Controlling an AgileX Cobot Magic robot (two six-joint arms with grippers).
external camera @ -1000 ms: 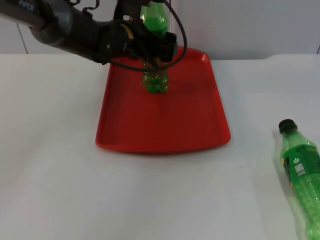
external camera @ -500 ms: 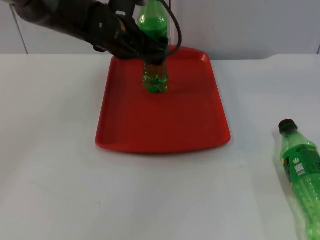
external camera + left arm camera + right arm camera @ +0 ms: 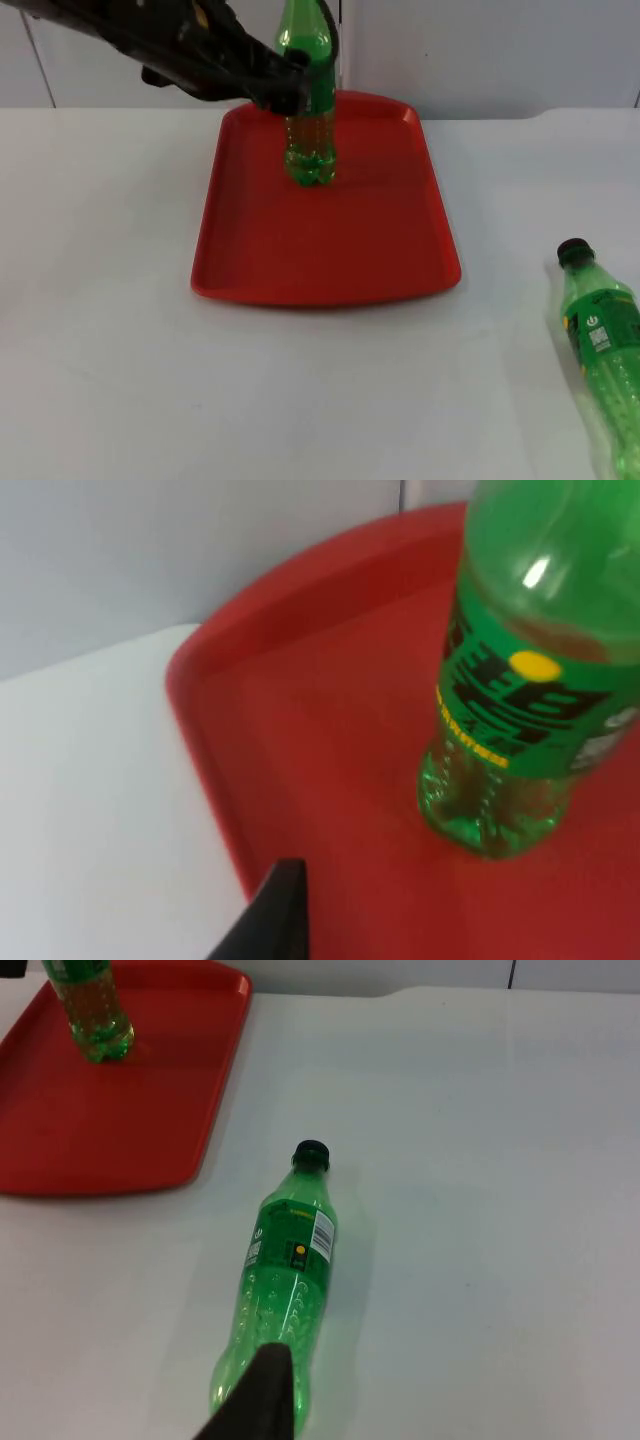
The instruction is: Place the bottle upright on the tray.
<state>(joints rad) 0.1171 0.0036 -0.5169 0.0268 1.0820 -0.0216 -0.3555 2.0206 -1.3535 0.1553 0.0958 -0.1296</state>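
A green bottle (image 3: 309,100) stands upright on the red tray (image 3: 330,240), near the tray's far edge at about 12 o'clock, its base planted on the red floor of the tray. The left gripper (image 3: 285,90) sits just beside the bottle at its 9 o'clock side, level with the label; its fingers are spread, but from where I stand I cannot tell whether they touch the plastic at all. Seen from the left wrist, the bottle (image 3: 520,680) rises from the tray (image 3: 300,730) with its green and yellow label facing the camera. A second green bottle (image 3: 600,350), black cap on, lies on its side on the white surface (image 3: 100,350) at about 4 o'clock from the tray, well apart from it. The right arm waits above that lying bottle (image 3: 285,1280), and its gripper's state cannot be told.
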